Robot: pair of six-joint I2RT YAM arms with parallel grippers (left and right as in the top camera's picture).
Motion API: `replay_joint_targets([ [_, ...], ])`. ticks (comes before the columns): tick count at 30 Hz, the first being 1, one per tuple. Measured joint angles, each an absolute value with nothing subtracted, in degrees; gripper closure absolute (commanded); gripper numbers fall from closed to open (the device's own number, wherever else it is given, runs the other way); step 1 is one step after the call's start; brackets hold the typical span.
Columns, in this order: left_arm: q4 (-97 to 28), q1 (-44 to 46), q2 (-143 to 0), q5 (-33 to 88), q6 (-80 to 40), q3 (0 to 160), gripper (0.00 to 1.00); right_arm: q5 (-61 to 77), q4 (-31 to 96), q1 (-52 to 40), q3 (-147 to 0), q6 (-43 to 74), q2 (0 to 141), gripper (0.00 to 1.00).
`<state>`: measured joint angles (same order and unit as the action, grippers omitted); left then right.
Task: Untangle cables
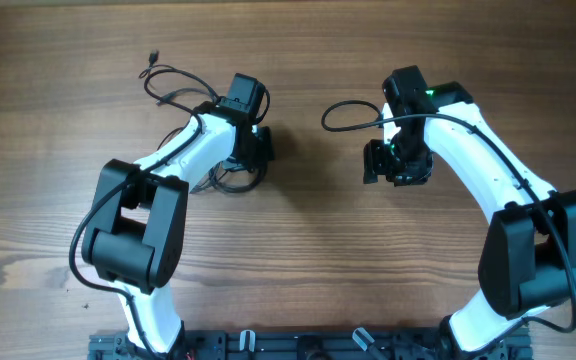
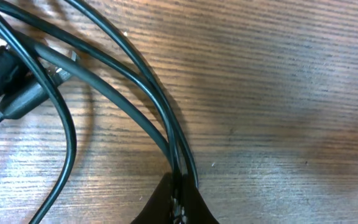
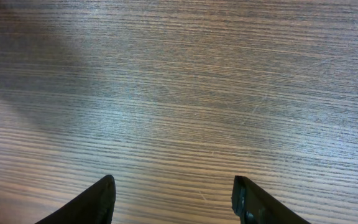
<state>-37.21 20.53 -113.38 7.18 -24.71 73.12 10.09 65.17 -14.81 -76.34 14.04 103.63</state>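
The cables are thin black wires. In the overhead view one loop (image 1: 173, 88) with a small plug end (image 1: 151, 58) lies at the far left, and more wire (image 1: 230, 182) is bunched under my left arm. My left gripper (image 1: 258, 150) is shut on two or three strands. In the left wrist view these strands (image 2: 160, 106) run into the closed jaws (image 2: 178, 199), with plug bodies (image 2: 11, 93) at the left. My right gripper (image 1: 383, 165) is open and empty over bare wood, well to the right of the wires; its fingertips (image 3: 173, 199) are wide apart.
A black loop (image 1: 343, 115) juts left from the right arm's wrist and seems to be the arm's own cable. The arm bases and a black rail (image 1: 268, 345) line the near edge of the wooden table (image 1: 308, 250).
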Motion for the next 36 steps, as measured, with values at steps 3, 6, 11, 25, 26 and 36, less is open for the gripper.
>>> replay_joint_targets([
  [3,-37.8,20.5,-113.4,7.4,-24.7,73.1,0.96,10.1,65.2,-14.8,-76.3,14.0,103.6,0.37],
  [6,-38.3,20.5,-113.4,7.5,-24.7,73.1,0.96,10.1,65.2,-14.8,-76.3,14.0,103.6,0.37],
  [11,-38.3,20.5,-109.6,11.7,-24.7,73.1,0.96,10.4,65.1,-14.8,-76.3,14.0,103.6,0.33],
  [25,-42.5,19.9,-79.7,17.9,-24.7,73.1,0.96,25.3,50.6,-18.2,-76.3,14.0,103.6,0.34],
  [26,-42.5,19.2,-78.4,18.0,-24.7,73.1,0.96,25.5,50.1,-19.3,-76.3,14.1,103.6,0.33],
  [36,-44.7,13.5,-72.1,19.8,-25.8,73.1,0.96,25.9,45.2,-27.3,-76.3,15.5,103.6,0.34],
])
